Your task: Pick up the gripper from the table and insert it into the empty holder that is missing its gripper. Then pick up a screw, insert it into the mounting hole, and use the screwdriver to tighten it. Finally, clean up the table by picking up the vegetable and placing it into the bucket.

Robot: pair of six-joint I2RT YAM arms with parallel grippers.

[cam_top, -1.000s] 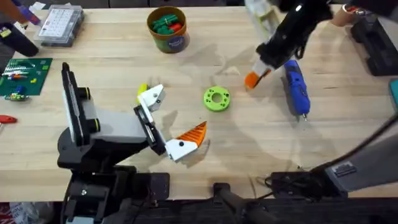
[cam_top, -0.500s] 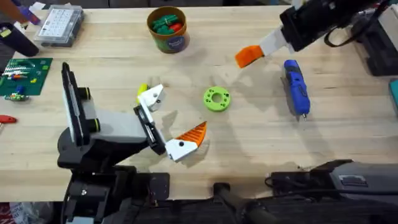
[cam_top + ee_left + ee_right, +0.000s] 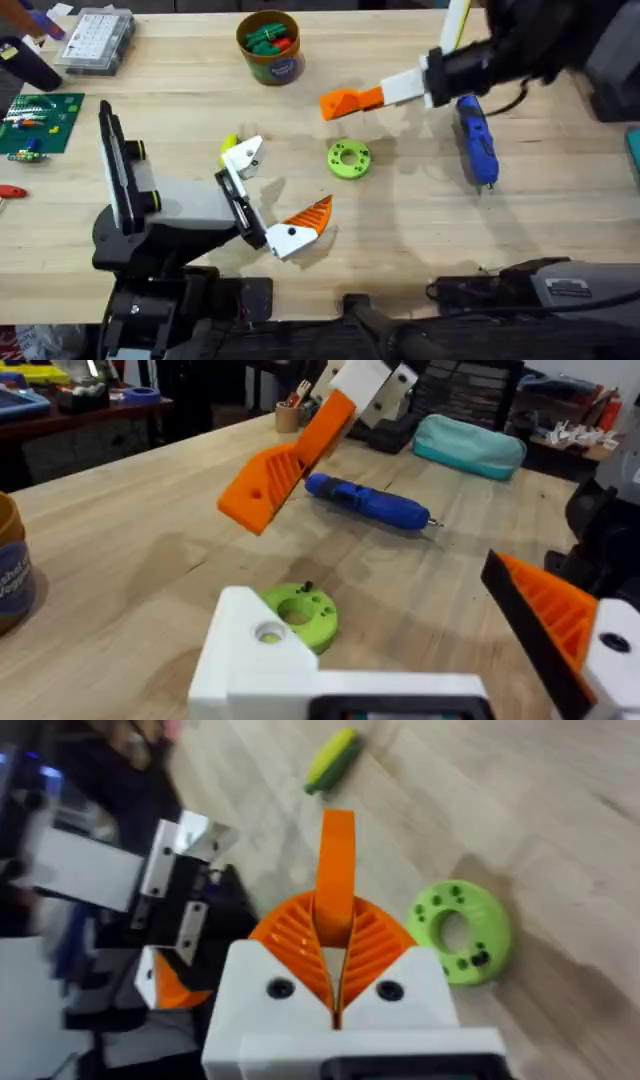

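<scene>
Left claw (image 3: 275,190) sits nearest, spread wide and holding nothing. One side is a bumpy orange finger (image 3: 308,215). The other side is a bare white plastic bracket (image 3: 300,675) with a small round mounting hole (image 3: 268,631) in its face. Beside it lies a little yellow-green vegetable (image 3: 229,143). Just past the claw is a flat lime-green ring (image 3: 348,159). Above the wooden table (image 3: 400,230), the right claw (image 3: 335,960) pinches the small orange ribbed wedge-shaped gripper (image 3: 350,101) between its ribbed pads. The blue pen-shaped screwdriver (image 3: 477,140) lies flat nearby. Farthest back stands the round mustard-brown bucket (image 3: 271,62), with green and red bits inside.
</scene>
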